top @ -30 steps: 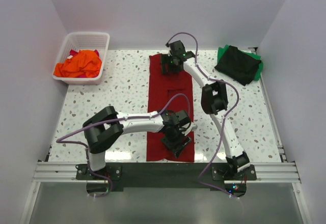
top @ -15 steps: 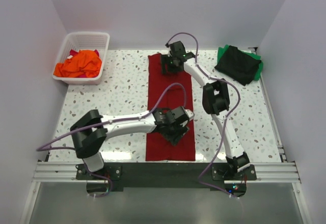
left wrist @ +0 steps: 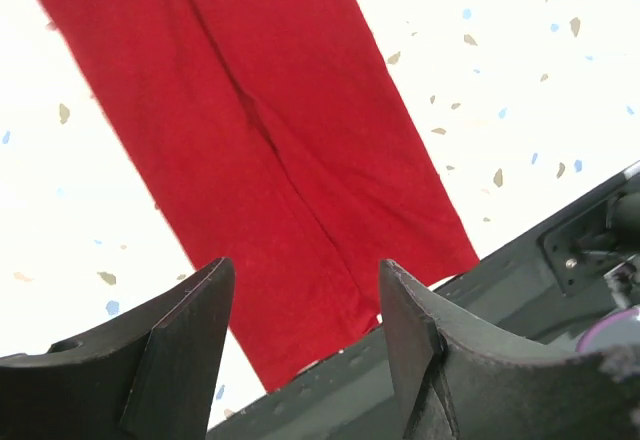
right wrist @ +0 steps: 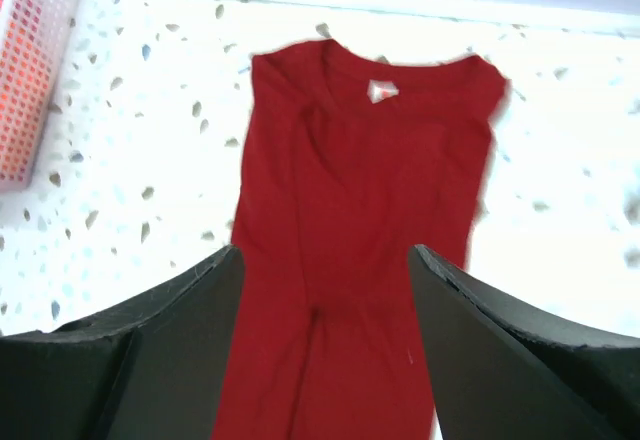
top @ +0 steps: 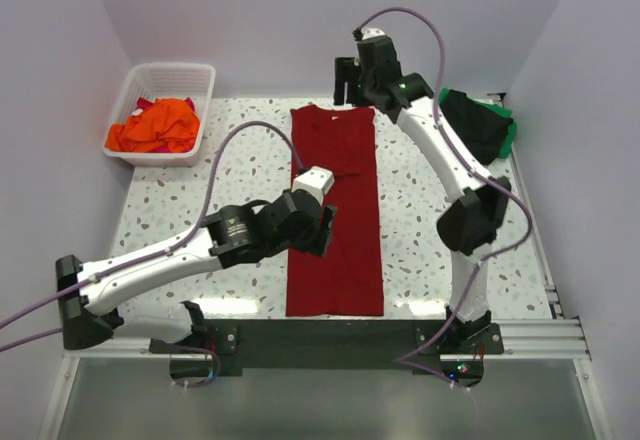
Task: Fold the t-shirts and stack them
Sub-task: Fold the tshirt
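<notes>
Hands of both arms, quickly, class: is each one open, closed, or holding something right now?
Left hand: open, empty, above the dark red t-shirt.
Right hand: open, empty, near its collar end.

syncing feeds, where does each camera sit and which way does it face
top: above and behind the bases, looking down on the table; left arm and right arm show.
left wrist: on the left arm, looking down at the shirt hem and rail; left hand open below.
right wrist: on the right arm, looking down at the collar; right hand open.
shared: all see the shirt; top and right wrist see the basket.
</notes>
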Motion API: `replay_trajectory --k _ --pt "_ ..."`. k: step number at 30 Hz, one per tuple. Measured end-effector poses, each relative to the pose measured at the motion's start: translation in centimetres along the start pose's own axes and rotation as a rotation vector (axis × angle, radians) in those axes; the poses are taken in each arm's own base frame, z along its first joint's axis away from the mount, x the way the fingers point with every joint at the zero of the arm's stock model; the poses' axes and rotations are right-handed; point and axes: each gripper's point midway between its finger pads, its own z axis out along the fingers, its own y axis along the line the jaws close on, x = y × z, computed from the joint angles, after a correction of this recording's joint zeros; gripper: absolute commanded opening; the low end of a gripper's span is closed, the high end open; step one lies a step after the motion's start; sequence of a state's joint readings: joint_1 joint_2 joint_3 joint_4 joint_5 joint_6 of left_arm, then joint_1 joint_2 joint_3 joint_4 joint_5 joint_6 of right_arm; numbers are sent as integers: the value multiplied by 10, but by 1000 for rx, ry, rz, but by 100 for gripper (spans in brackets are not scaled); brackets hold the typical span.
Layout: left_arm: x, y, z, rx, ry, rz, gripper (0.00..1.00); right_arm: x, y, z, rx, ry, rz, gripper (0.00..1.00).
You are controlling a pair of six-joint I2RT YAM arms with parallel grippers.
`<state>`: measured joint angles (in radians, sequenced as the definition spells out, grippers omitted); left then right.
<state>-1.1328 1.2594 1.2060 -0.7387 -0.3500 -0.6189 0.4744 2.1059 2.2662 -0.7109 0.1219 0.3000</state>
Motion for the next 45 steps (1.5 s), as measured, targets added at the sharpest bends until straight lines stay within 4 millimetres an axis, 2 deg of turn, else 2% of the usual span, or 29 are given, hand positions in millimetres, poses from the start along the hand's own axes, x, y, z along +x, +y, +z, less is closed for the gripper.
replay_trajectory --k 2,4,7,13,18,22,27,32,38,45 --pt "-2 7 -12 -11 -27 -47 64 5 -13 -39 53 -4 14 70" --pt "1 17 -22 -34 -42 -103 64 22 -30 -76 108 20 25 69" --pt "15 34 -26 -87 -35 -167 64 56 -54 -120 171 63 40 68" --pt "64 59 -15 -188 59 -239 64 128 -84 -177 225 152 80 65" --pt "98 72 -15 -180 93 -301 65 196 -92 -212 170 227 138 65" --pt "114 70 -10 -124 112 -363 65 257 -90 -226 92 317 195 65" --pt "148 65 10 -64 198 -405 65 309 -86 -238 28 420 242 66" --pt "174 62 22 -11 265 -436 64 342 -79 -245 -41 487 274 63" --pt "170 49 24 60 270 -455 62 372 -71 -250 -90 553 337 59" --pt "177 39 29 102 299 -480 61 391 -66 -254 -110 581 405 60"
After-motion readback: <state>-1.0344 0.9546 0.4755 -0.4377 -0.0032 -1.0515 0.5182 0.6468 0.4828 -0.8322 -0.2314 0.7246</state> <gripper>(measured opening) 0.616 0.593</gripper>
